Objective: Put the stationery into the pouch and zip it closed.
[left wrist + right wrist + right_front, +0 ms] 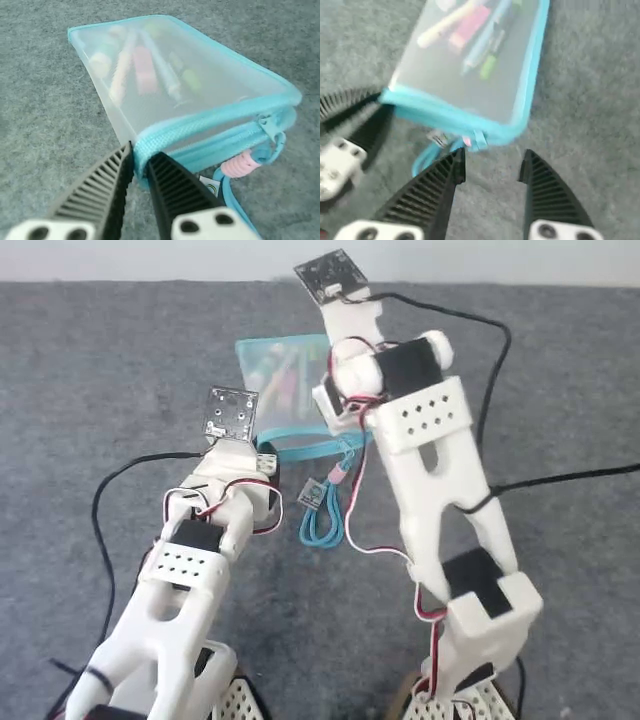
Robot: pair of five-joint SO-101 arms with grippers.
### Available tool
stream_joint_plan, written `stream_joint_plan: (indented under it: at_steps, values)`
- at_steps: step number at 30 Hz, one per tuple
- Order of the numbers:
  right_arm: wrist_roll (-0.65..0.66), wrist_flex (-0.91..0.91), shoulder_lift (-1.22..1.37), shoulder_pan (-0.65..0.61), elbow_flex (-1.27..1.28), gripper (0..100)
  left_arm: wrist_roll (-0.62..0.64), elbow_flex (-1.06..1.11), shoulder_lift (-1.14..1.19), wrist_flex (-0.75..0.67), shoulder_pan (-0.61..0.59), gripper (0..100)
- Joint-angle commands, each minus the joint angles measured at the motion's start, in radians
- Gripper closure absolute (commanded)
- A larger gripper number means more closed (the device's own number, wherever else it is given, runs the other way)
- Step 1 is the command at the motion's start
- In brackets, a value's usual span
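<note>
A translucent pouch (180,85) with teal trim lies on the grey felted table (100,360), with the stationery (145,70) already inside. The left gripper (140,155) pinches the pouch's corner at one end of the zip. The zipper pull (267,125) sits at the other end, so the zip looks shut, or nearly so. The right gripper (494,160) hovers just beside the pull, jaws part open, holding nothing. There is one pouch, one looped blue cord (322,525), and roughly five pens and markers, hard to count through the wall.
</note>
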Motion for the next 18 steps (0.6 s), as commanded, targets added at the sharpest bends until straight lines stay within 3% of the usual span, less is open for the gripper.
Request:
stream_joint_plan:
  at_steps: [1,11,14,18]
  values:
    - [0.058,-0.065,-0.147,0.01,0.184,88.7,0.011,-0.021,-0.044,-0.025,0.002,99]
    - [0.057,-0.774,-0.716,0.004,1.283,81.2,0.011,-0.021,-0.044,-0.025,0.003,99]
    - [0.021,-0.891,-0.765,-0.038,1.444,79.7,0.011,-0.021,-0.044,-0.025,0.005,99]
    - [0.015,-0.917,-0.733,-0.019,1.447,76.7,0.011,-0.021,-0.044,-0.023,0.002,99]
